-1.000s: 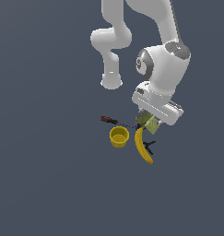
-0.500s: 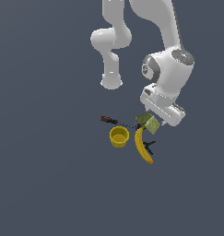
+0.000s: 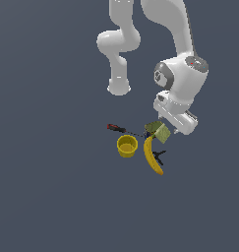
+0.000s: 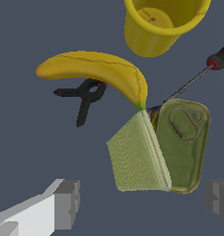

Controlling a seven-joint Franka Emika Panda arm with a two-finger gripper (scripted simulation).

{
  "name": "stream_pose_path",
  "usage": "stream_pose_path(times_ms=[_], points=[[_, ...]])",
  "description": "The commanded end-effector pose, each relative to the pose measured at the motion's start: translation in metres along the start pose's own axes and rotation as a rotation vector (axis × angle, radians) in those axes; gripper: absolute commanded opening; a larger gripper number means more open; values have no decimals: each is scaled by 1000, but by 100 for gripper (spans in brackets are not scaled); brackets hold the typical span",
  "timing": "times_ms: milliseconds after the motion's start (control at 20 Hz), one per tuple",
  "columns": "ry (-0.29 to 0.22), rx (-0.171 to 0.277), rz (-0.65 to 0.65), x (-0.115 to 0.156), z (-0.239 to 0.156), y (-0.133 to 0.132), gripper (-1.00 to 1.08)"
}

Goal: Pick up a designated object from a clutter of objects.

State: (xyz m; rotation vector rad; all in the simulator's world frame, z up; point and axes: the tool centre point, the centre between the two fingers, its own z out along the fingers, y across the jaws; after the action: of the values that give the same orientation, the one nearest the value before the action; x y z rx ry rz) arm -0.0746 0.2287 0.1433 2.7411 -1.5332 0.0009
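The box (image 4: 138, 154) leans tilted against a green can (image 4: 182, 143), its corner touching the banana's (image 4: 97, 69) tip, near the cup (image 4: 162, 23), clamp (image 4: 83, 97) and screwdriver (image 3: 116, 128). Our gripper (image 4: 143, 203) hovers above it, fingers (image 4: 67, 203) wide apart, holding nothing. We judge this the approach step; next we must descend and straddle the box without catching the can.

Exterior view looks down from afar; wrist view hangs close; both share the banana (image 3: 153, 156) (image 4: 99, 70)
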Motion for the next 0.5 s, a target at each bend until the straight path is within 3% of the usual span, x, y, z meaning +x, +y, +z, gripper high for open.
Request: stream_pose_path(times_ms=[0,450], points=[[-1,0,9,-2,1,0,100],[-1,0,8,-3,13,1,100]])
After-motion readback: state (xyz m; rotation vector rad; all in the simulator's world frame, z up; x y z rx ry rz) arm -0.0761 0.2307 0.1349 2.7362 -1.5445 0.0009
